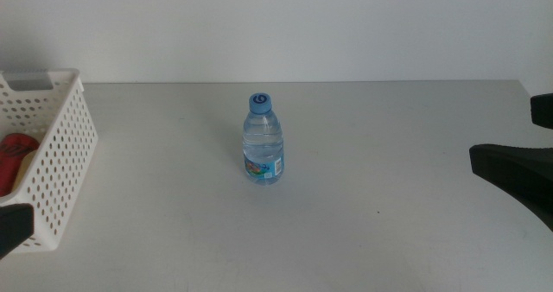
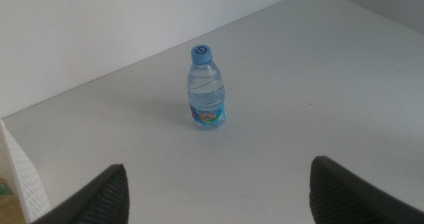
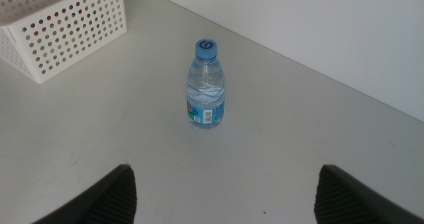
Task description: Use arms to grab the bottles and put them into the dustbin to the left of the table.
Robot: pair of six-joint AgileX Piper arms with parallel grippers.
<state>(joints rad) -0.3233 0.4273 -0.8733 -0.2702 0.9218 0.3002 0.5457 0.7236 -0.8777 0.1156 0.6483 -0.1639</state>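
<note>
A small clear water bottle with a blue cap (image 1: 263, 141) stands upright in the middle of the table (image 1: 389, 240). It also shows in the left wrist view (image 2: 207, 91) and the right wrist view (image 3: 206, 88). The white perforated dustbin (image 1: 60, 162) stands at the table's left edge, with the red can (image 1: 17, 149) lying inside. A pale yellowish thing lies under the can, too hidden to identify. My left gripper (image 2: 218, 166) is open and empty, high beside the dustbin (image 1: 13, 225). My right gripper (image 3: 225, 169) is open and empty at the right edge (image 1: 510, 167). Both are well short of the bottle.
A white wall rises behind the table's far edge. The dustbin also shows in the right wrist view (image 3: 73, 25), and a corner of it shows in the left wrist view (image 2: 23, 177). Bare tabletop surrounds the bottle on all sides.
</note>
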